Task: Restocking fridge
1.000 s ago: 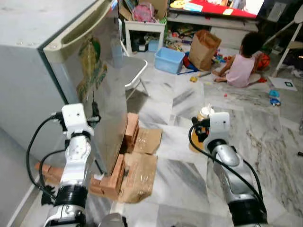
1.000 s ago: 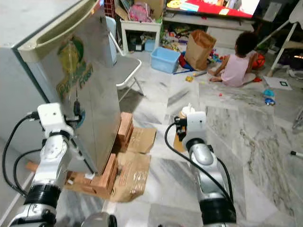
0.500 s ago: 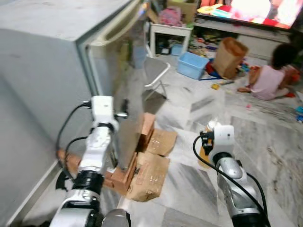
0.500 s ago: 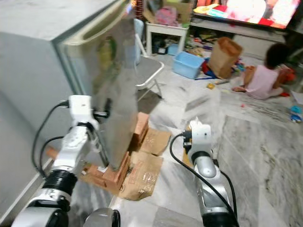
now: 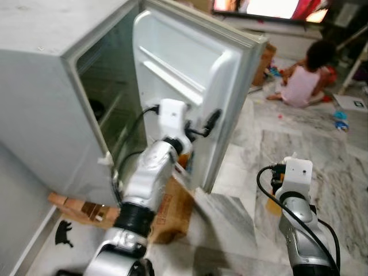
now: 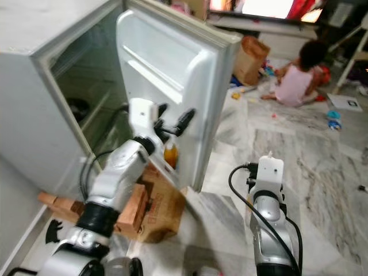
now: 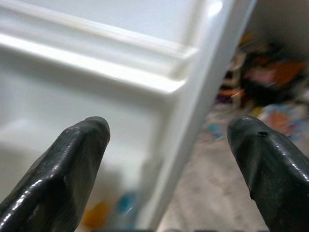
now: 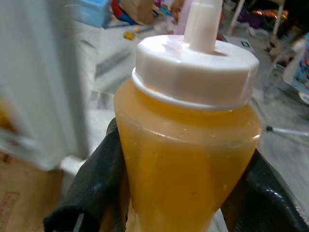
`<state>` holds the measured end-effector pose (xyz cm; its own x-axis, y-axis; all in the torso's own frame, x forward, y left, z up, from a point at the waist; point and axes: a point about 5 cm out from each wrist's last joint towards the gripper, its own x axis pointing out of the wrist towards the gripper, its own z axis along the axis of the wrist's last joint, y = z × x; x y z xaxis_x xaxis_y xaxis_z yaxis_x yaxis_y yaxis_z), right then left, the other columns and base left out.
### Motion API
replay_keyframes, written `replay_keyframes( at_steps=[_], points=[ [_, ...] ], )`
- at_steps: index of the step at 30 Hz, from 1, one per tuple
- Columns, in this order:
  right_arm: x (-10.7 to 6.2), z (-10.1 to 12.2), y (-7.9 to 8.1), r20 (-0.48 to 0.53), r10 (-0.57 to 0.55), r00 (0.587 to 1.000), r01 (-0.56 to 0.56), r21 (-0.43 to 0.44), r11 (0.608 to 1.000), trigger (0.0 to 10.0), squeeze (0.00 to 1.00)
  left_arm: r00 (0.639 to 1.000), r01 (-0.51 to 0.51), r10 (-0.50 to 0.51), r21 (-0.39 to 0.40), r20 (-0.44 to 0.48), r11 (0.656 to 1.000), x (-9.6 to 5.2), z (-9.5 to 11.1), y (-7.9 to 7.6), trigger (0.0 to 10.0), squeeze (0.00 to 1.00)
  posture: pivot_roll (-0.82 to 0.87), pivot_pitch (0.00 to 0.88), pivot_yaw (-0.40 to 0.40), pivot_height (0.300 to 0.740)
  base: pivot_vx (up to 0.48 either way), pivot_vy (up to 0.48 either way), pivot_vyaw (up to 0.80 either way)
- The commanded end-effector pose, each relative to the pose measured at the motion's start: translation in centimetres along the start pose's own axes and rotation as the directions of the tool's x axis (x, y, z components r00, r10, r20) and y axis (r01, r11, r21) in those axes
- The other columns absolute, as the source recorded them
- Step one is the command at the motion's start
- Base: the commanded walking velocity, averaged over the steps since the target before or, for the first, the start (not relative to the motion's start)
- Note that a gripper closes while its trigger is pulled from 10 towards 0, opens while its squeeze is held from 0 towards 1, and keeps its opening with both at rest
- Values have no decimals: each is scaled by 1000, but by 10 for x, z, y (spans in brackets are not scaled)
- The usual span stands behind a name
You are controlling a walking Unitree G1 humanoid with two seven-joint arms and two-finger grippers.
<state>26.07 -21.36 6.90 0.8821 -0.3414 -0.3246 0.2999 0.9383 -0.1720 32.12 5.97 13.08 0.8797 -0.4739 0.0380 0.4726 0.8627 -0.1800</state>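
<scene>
1. Fridge (image 5: 46,86) stands open, its door (image 6: 172,75) swung wide. The left gripper (image 6: 172,123) is at the door's inner face near its free edge, fingers spread wide and holding nothing.
2. Right gripper (image 8: 183,203) is closed on an orange squeeze bottle (image 8: 186,145) with a white nozzle cap, carried upright over the marble floor (image 5: 333,167), well apart from the fridge.
3. Judgement: keep the door braced wide with the left arm, bring the bottle in upright, and set it on the lower door shelf beside the amber bottle (image 6: 170,155) already there.
4. Risk: a person (image 5: 302,75) sits on the floor beyond the door.
5. Labels: none legible on the bottle or the fridge interior.
</scene>
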Motion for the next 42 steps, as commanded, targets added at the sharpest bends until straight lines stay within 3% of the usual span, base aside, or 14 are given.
replay_keyframes(
  at_steps=[1,7,17,22,26,42],
  points=[
    [3,5,6,12,13,1000,-13,4,1000,10000,0,998,-64,64,36,21,997,-7,4,11,10000,0,28,0,-39,740,0,0,0],
    [5,6,11,14,22,1000,-22,13,1000,10000,0,976,-216,214,105,27,971,-30,-5,34,10000,0,39,0,-44,740,0,0,0],
    [12,11,13,26,27,999,-28,19,999,10000,0,948,-312,317,135,-14,940,-63,-23,50,10000,0,51,0,-50,740,0,-143,0],
    [16,14,16,38,38,999,-39,16,999,10000,0,944,-320,329,162,-31,933,-68,-27,51,10000,0,53,0,-48,740,0,-371,0],
    [21,30,18,100,46,994,-46,-7,999,10000,0,944,-316,327,166,-44,934,-70,-31,49,10000,0,47,0,-43,740,0,-397,0],
    [25,26,15,96,36,995,-36,0,999,10000,0,934,-333,348,152,-80,931,-78,-44,46,10000,0,48,0,-47,740,0,-407,0]
  ],
)
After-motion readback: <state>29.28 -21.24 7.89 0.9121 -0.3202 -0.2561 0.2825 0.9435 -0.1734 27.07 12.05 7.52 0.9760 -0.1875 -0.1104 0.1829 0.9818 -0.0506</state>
